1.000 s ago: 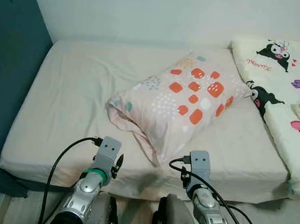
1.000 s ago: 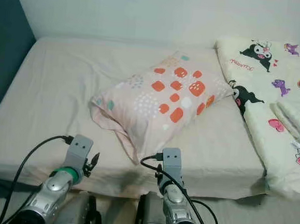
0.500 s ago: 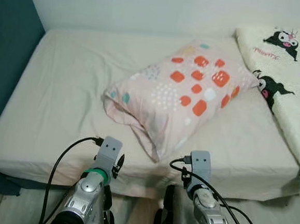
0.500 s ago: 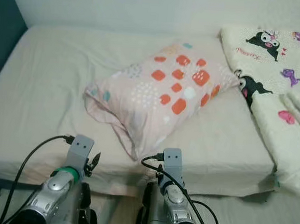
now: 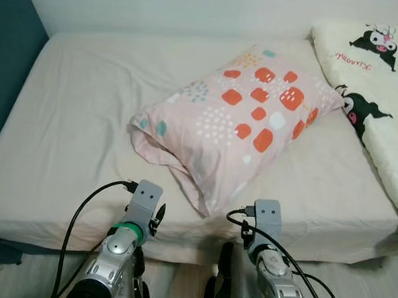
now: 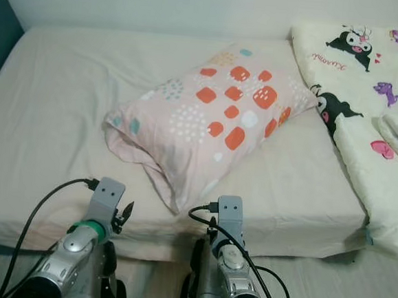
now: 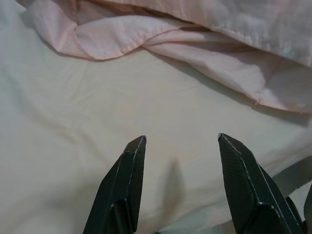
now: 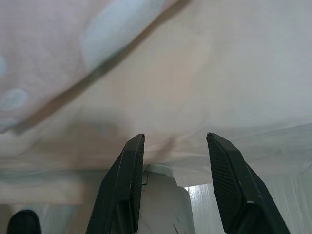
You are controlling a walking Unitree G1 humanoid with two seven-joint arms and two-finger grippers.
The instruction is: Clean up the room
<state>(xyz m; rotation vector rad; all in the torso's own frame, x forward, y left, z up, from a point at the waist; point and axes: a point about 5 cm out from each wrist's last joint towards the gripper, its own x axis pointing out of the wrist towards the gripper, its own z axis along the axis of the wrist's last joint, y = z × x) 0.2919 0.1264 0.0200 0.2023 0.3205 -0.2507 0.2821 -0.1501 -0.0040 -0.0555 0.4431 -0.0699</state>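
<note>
**Q:** How do the end effectors stand, and why there?

**A:** Left end effector (image 7: 178, 141): fingers (image 7: 124, 180) spread wide, nothing between them, poised above the sheet just short of the pillow's crumpled open end. Right end effector (image 8: 173, 139): likewise parted and empty, at the bed's near edge, with the pillow's underside close ahead. Judged: both are held low and forward, flanking the pillow's near corner, ready for a two-sided lift.

**Q:** Where is the pillow, and why does it need handling?

**A:** The pillow (image 5: 235, 128), pink with orange and teal patches, lies slantwise across the middle of the bed (image 5: 76, 132), its loose flap pointing toward the robot. Judged: a tidy room wants it squared at the head of the bed, so it is the likely object of this step. No grasp is made yet.

**Q:** What else bears on the move?

**A:** A cartoon-print quilt (image 6: 367, 114) is on the bed's right side, its edge just beside the pillow's far corner. The sheet under the left arm is wrinkled. Judged: soft cloth bunches under a pinch, so the fingers may catch sheet together with pillowcase.
</note>
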